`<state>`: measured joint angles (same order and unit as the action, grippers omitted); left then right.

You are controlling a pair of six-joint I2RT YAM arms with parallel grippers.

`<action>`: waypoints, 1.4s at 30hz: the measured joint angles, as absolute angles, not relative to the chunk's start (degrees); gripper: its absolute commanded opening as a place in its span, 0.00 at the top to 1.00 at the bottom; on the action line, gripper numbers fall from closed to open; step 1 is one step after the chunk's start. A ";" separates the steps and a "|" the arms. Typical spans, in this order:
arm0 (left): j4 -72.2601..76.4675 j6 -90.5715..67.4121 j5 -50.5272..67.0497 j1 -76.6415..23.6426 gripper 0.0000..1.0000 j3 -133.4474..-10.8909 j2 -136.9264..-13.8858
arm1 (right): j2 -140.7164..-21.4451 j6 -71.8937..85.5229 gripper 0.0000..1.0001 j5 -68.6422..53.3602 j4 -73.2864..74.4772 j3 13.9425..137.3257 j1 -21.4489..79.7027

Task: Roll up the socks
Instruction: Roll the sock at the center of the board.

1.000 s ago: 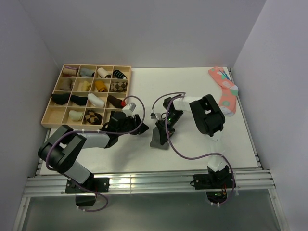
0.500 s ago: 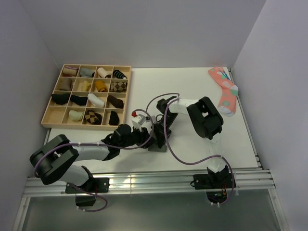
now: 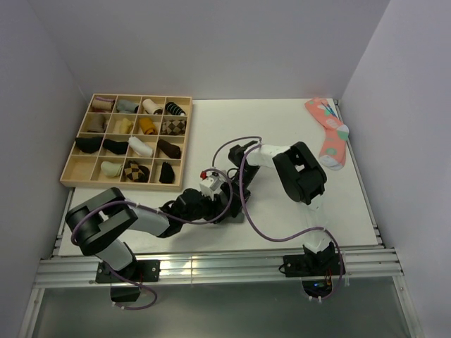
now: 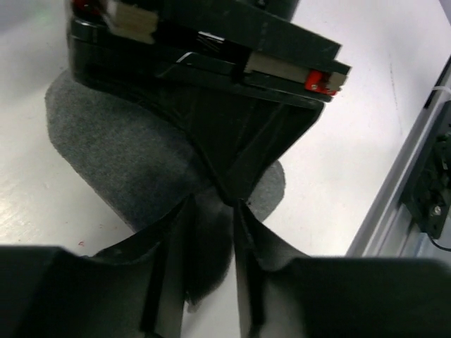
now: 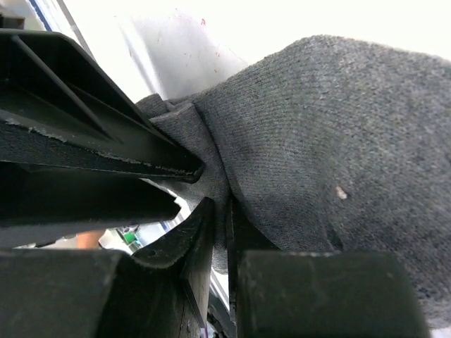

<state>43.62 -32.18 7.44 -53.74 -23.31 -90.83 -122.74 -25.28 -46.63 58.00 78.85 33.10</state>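
A dark charcoal-grey sock (image 3: pixel 235 215) lies on the white table near the middle front, mostly hidden under both grippers. My left gripper (image 3: pixel 227 204) reaches in from the left and my right gripper (image 3: pixel 237 189) comes from behind; they meet tip to tip over the sock. In the left wrist view the sock (image 4: pixel 127 155) lies flat and a fold of it fills the gap in my left gripper (image 4: pixel 213 211). In the right wrist view my right gripper (image 5: pixel 220 211) pinches a raised edge of the sock (image 5: pixel 331 127), jaws almost touching.
A wooden compartment tray (image 3: pixel 70 171) with several sock rolls stands at the back left. A salmon-pink dotted sock (image 3: pixel 330 134) lies at the far right. The metal rail (image 3: pixel 211 264) runs along the table's front edge, close to the grippers.
My left arm has swung right and forward from beside the tray to the sock, and its gripper now meets my right gripper. The right gripper has stayed on the sock.
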 measured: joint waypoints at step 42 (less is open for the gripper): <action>43.40 -46.63 -1.37 -56.66 1.00 -29.30 -99.50 | -103.07 -29.95 0.54 -44.14 46.81 70.81 20.62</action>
